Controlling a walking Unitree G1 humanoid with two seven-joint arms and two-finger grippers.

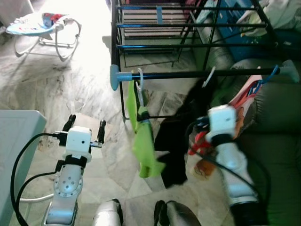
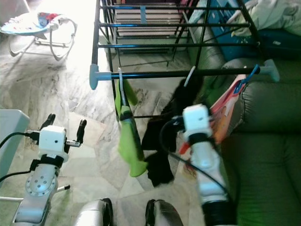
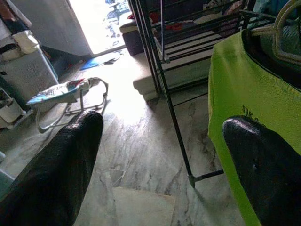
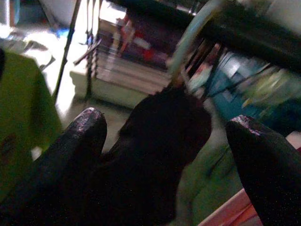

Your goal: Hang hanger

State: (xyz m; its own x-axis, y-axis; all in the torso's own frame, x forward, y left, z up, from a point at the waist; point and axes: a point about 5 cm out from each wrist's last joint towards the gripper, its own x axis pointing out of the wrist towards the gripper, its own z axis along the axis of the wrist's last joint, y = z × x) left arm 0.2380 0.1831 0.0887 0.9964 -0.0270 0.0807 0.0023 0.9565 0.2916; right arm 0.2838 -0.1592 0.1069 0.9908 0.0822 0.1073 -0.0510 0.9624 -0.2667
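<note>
A black rail of the drying rack runs across in front of me. A green shirt hangs from it on a white hanger near the rail's left end. Further right, a black garment hangs on a pale hanger. My right gripper is open, its fingers on either side of the black garment just below the hanger's hook. My left gripper is open and empty, low on the left, apart from the green shirt.
A pink and red garment hangs on a blue hanger at the rail's right end. A green sofa lies to the right. A baby bouncer stands far left on the marble floor. A white surface sits beside my left arm.
</note>
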